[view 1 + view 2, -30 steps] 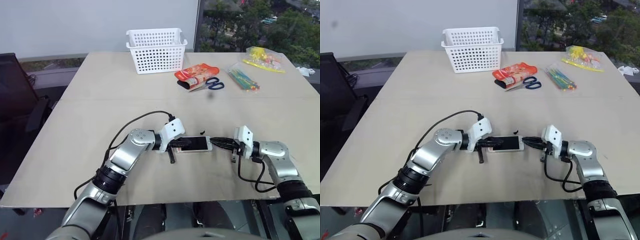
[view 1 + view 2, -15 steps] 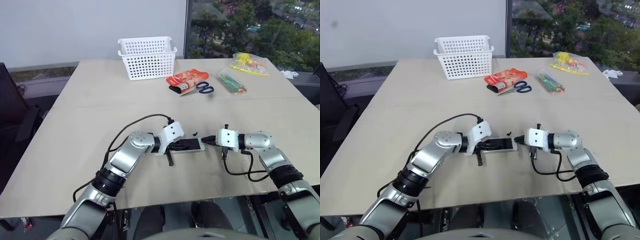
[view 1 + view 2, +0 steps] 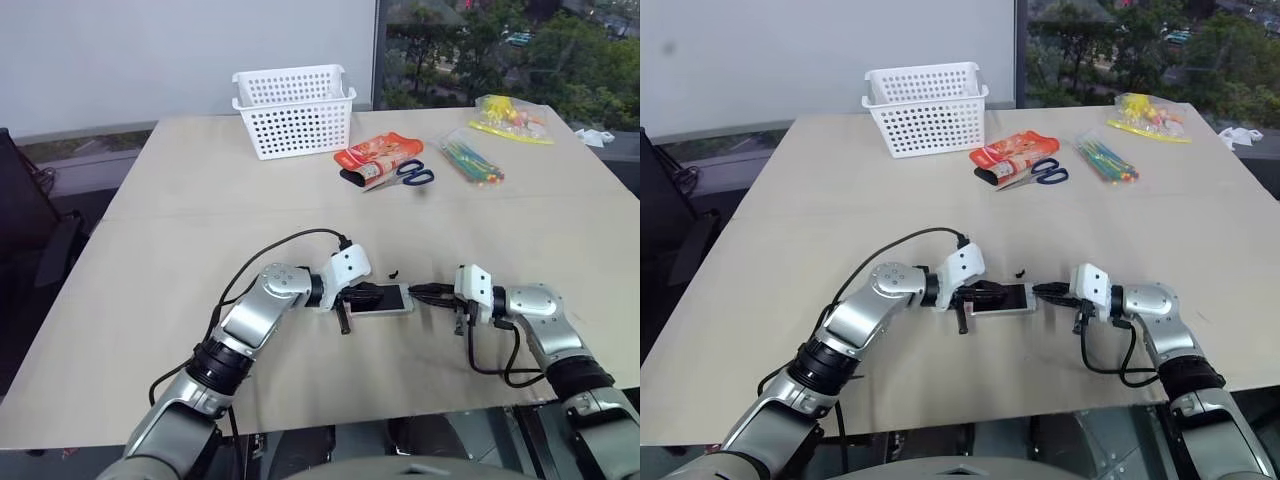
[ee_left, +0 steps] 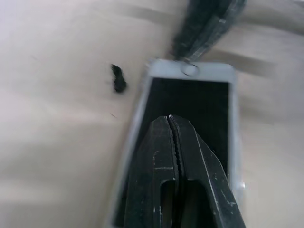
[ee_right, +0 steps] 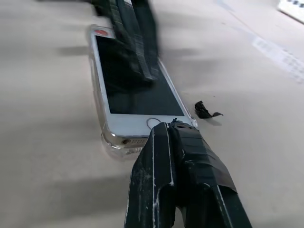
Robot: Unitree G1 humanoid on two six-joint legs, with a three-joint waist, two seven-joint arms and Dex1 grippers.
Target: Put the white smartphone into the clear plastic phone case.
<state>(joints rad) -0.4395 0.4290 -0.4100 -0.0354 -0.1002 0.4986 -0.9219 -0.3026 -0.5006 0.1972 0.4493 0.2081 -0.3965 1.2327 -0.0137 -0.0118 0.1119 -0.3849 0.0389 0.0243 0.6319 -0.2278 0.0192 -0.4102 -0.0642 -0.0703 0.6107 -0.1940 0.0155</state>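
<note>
Two hands meet at the phone (image 3: pixel 381 299) lying flat near the desk's (image 3: pixel 200 220) front edge in the eye views. Left hand (image 3: pixel 362 295), fingers pressed together, rests on its screen; right hand (image 3: pixel 418 292), also pressed together, points at its right end. Left wrist view shows a black scrap (image 4: pixel 118 81) beside it. Right wrist view alone shows the case (image 5: pixel 114 142), a clear lip under the phone's end; its seating is unclear.
</note>
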